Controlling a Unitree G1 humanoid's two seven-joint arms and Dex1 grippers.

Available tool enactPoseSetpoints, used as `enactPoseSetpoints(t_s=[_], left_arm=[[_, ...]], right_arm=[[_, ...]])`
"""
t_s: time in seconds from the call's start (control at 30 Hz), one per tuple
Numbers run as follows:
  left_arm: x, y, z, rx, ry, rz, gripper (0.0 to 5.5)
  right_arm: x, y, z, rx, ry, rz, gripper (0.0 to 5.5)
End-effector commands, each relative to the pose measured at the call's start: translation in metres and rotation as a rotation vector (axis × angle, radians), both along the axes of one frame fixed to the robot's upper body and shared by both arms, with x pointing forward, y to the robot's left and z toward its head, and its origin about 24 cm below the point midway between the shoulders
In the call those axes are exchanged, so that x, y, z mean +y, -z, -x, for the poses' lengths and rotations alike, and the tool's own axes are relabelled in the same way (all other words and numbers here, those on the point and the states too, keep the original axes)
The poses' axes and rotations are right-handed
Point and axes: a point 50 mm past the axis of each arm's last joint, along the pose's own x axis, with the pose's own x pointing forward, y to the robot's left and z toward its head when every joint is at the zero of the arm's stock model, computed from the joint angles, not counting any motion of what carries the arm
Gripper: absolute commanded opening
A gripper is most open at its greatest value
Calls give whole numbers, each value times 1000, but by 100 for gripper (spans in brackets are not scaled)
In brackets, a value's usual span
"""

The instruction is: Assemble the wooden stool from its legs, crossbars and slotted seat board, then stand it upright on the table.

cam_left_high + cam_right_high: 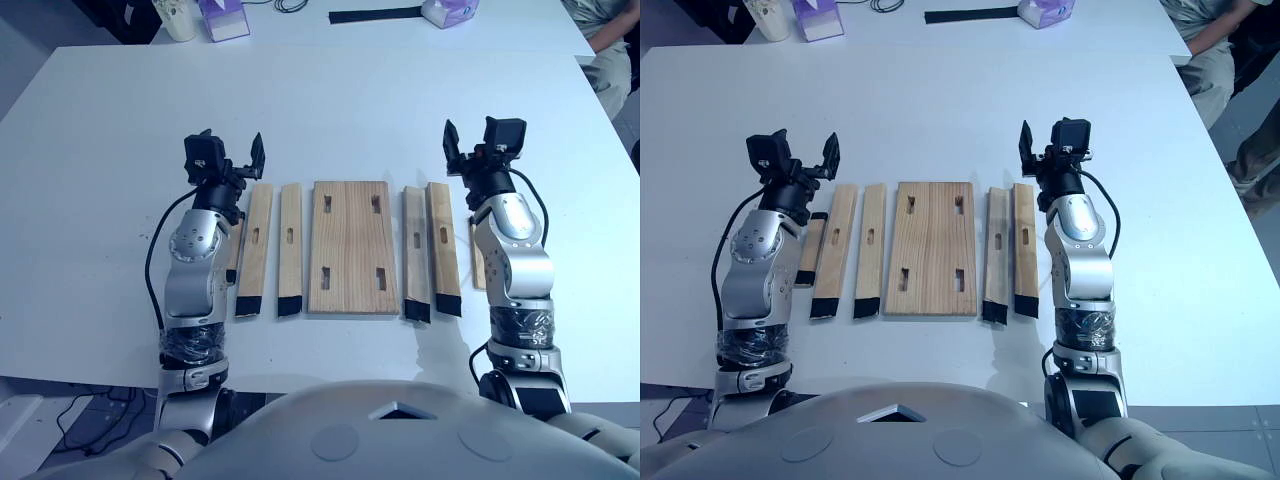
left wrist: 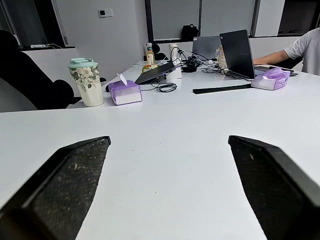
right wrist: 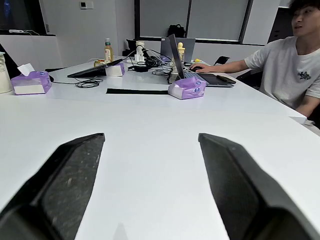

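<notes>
The slotted seat board lies flat at the table's middle. Two wooden legs with black ends lie to its left, and two more lie to its right. A short crossbar shows partly under my left arm, and another peeks out beside my right arm. My left gripper hangs open just beyond the left legs' far ends, with nothing in it. My right gripper is open beyond the right legs, also holding nothing. In the wrist views both grippers have their fingers spread over bare table.
Along the table's far edge stand a floral mug, a purple tissue box, a black strip and a purple tissue pack. A person sits at the far right corner. The white table stretches wide beyond the parts.
</notes>
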Motion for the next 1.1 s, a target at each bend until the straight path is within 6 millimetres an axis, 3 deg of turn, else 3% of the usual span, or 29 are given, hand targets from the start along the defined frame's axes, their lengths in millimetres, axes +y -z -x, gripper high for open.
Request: enactPoseSetpoints(t_s=[0.03, 0.5, 1.1], left_arm=[[2, -1, -3, 6, 7, -11, 440], [0, -1, -7, 29, 24, -6, 440], [2, 4, 3, 61, -12, 11, 440]], right_arm=[[-1, -1, -3, -4, 6, 7, 344], [-1, 6, -2, 22, 31, 2, 344], [-4, 10, 5, 56, 40, 9, 344]])
